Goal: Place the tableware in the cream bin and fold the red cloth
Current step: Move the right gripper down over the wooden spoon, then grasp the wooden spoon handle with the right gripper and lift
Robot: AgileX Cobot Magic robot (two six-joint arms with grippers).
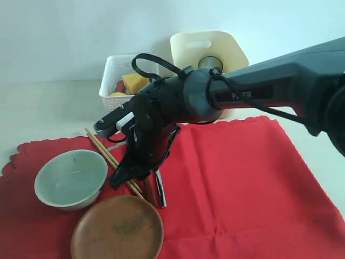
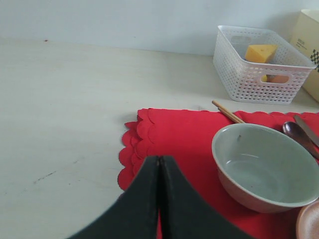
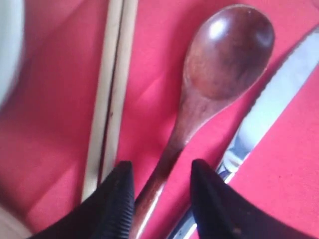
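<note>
Right wrist view: my right gripper (image 3: 160, 172) holds its ribbed black fingers apart, straddling the slim handle of the dark wooden spoon (image 3: 224, 50). Nothing is clamped; I reckon it's lined up for a pinch. Pale chopsticks (image 3: 112, 89) lie just beside the spoon, the shiny serrated knife (image 3: 274, 99) on its other side, all flat on the red cloth (image 3: 154, 59). Near the spoon sit the glazed bowl (image 1: 71, 178) and round plate (image 1: 117, 229). The smooth cream bin (image 1: 226, 46) stands well beyond, steel cup (image 1: 210, 63) inside. My left gripper (image 2: 158, 169) is pinched together, empty.

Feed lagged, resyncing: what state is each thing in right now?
Red cloth: spread, unfolded
Spoon: flat on red cloth
Right pincer: open, straddling spoon handle
Left pincer: shut, empty
Bowl: upright, empty
Plate: on red cloth, empty
Steel cup: inside cream bin
</note>
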